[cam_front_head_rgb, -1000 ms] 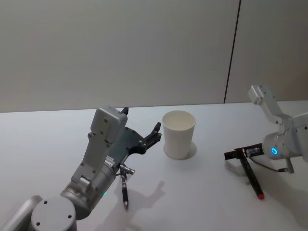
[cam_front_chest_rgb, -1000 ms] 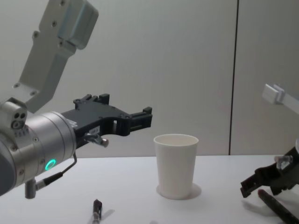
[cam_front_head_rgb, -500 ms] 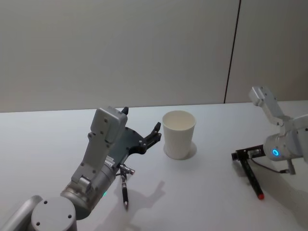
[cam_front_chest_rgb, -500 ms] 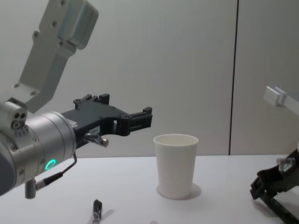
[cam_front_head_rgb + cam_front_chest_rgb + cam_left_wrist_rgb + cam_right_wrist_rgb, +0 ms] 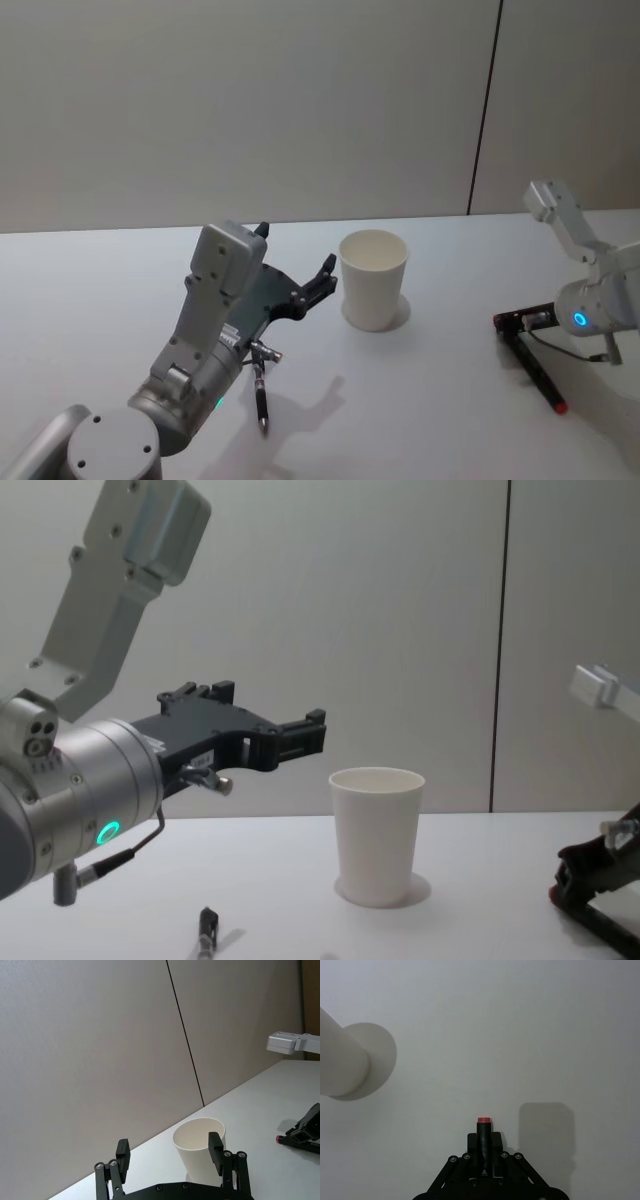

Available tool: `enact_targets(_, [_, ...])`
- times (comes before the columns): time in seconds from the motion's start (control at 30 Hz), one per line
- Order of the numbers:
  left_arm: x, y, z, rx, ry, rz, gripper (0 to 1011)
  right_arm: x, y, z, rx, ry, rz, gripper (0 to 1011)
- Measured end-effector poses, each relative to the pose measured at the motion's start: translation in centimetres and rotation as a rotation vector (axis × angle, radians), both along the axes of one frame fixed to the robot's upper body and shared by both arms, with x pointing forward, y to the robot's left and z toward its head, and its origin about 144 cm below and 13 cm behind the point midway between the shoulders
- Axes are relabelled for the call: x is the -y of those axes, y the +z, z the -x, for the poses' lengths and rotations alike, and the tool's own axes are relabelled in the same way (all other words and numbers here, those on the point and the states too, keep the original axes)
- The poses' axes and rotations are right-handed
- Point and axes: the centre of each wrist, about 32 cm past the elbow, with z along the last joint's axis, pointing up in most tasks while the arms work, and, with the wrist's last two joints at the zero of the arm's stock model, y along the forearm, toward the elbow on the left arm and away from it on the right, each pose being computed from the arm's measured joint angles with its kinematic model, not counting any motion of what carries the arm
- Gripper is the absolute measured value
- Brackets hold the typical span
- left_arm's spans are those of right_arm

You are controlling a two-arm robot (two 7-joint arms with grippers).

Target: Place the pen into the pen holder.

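Note:
The pen holder point(image 5: 372, 280) is a plain white paper cup standing upright at mid-table, also seen from the chest point(image 5: 376, 835) and both wrists point(image 5: 200, 1157) point(image 5: 340, 1060). My right gripper point(image 5: 512, 322) point(image 5: 483, 1139) point(image 5: 582, 866) sits low at the table's right side, well right of the cup, shut on a black pen point(image 5: 537, 368) with a red end point(image 5: 483, 1121). The pen slants from the fingers toward the table's near edge point(image 5: 606, 927). My left gripper point(image 5: 297, 252) point(image 5: 169, 1149) point(image 5: 270, 718) hovers open just left of the cup, holding nothing.
A second black pen point(image 5: 260, 392) point(image 5: 207, 930) lies on the white table point(image 5: 420, 400) below the left arm. A grey wall with a dark vertical seam rises behind the table. Bare tabletop lies between the cup and the right gripper.
My right gripper has closed on the pen. The left arm, the cup and the second pen have not moved.

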Motion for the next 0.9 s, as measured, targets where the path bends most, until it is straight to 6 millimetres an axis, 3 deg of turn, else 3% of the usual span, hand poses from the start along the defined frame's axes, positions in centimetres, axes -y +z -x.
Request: enact_targets(0.9, [0.0,0.0,0.0,0.000,0.000,0.000,1000,-0.3,1.6,1.8,0.262,0.038,0.030,153])
